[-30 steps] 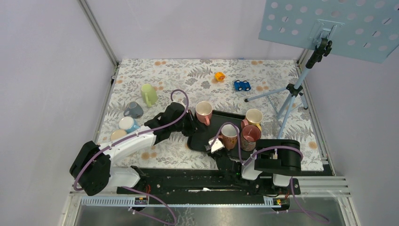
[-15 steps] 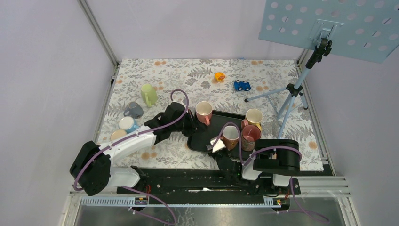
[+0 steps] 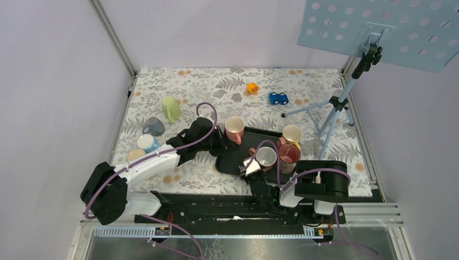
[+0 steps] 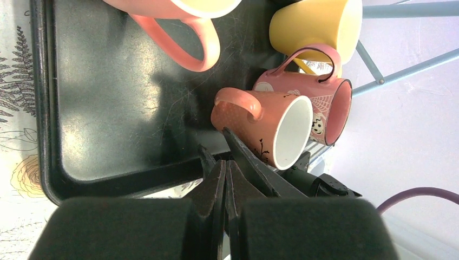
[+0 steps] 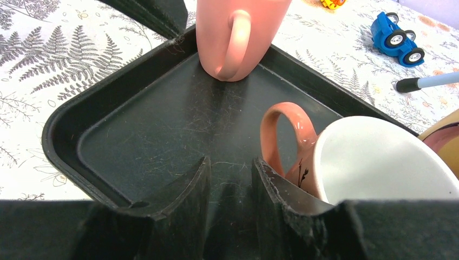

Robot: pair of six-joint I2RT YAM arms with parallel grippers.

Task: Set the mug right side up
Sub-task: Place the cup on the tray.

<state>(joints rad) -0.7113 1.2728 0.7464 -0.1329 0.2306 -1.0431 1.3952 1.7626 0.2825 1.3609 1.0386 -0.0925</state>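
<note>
On black tray (image 5: 151, 130), upright orange mug (image 5: 373, 162)

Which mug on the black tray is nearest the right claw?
The orange ceramic mug with a white inside, beside the right claw; the pale pink mug, yellow mug and dark pink mug stand farther off.

In the right wrist view, the lower part of the orange mug (image 5: 379, 162), just right of the jaws, is hidden behind the right jaw. Ahead of the jaws, the upper edge cuts off the rim of the pink mug (image 5: 238, 32). Further right, the dark red mug (image 5: 446, 135) shows only a sliver.
</note>
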